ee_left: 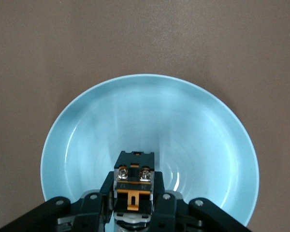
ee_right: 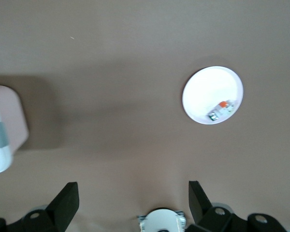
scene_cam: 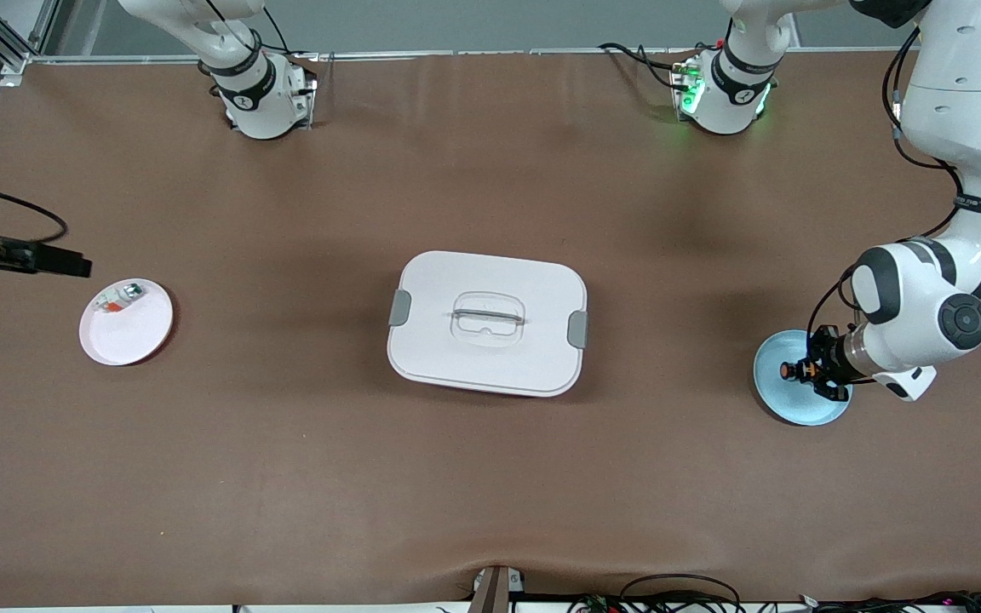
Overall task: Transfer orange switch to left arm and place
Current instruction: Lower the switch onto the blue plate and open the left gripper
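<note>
Lying nearest the camera, the blue plate (scene_cam: 797, 407) is sitting at the left arm's end of the tabletop (scene_cam: 456, 494), about four o'clock. From nine o'clock: the right end effector (ee_right: 133, 203), spread wide, is hanging high near a white plate (scene_cam: 126, 322); the box (scene_cam: 487, 323) is resting at the centre; the left end effector (scene_cam: 823, 375) is clenching the orange switch (ee_left: 134, 180) over the blue plate.
</note>
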You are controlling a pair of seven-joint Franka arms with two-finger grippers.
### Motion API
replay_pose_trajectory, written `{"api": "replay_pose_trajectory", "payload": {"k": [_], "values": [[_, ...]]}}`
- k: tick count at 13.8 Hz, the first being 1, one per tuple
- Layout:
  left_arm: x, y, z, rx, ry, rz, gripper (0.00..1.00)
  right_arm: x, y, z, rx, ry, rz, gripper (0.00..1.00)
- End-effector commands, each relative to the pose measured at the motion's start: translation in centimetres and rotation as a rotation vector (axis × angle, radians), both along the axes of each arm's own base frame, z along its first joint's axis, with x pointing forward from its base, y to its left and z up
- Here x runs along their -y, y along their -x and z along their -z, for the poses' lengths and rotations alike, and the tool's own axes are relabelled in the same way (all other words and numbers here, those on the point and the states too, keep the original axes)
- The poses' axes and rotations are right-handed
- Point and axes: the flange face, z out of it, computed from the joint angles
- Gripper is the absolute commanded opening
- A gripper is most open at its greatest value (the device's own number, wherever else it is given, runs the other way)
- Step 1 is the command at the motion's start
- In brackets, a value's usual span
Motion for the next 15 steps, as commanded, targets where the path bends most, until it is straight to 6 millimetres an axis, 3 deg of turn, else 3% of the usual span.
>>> {"api": "replay_pose_trajectory", "payload": {"k": [1,3,9,12,15], "values": [[-0.3,-0.5,0.0,0.012,0.001,-0.019,0.00,1.3,0.9,-1.0,0.009,-0.064,-0.003,1.00],[-0.3,-0.4,0.3,0.007,0.001,-0.019,0.00,1.0,1.7,-2.5,0.033,-0.046,0.003,1.00],[-0.4,-0.4,0.4,0.007,-0.004,0.036,0.00,2.1,3.0,-3.7,0.027,-0.022,0.023,1.00],[-0.5,-0.2,0.5,-0.003,0.001,0.123,0.00,1.7,3.5,-4.7,0.051,-0.018,0.017,1.00],[-0.6,-0.2,0.6,-0.005,0.002,0.129,0.00,1.7,4.9,-4.1,0.047,-0.022,0.022,1.00]]}}
